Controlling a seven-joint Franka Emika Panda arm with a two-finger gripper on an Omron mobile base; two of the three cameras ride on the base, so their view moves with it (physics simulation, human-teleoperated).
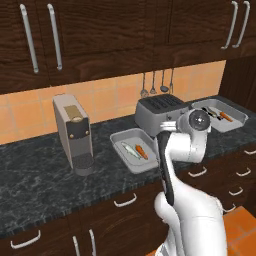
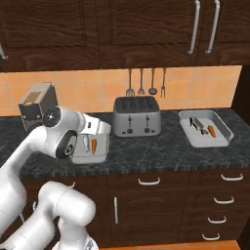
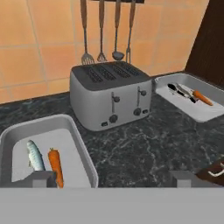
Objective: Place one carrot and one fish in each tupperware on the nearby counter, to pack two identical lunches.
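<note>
Nearest my open, empty gripper (image 3: pixel 112 178), its fingers spread wide, sits the left tupperware (image 3: pixel 83 151) at the counter's (image 3: pixel 144 148) front edge, left of the toaster (image 3: pixel 111 94). One fish (image 3: pixel 35 156) and one carrot (image 3: pixel 55 165) lie side by side on its floor, apart from the rim. Beyond the toaster, toward the counter's right end, the second tupperware (image 3: pixel 199 111) also holds a fish (image 3: pixel 181 92) and a carrot (image 3: pixel 202 98). I judge the carrots stiff, light, best pinched mid-length; the fish look slick, so I'd clamp across the thickest part. Both lunches look packed.
</note>
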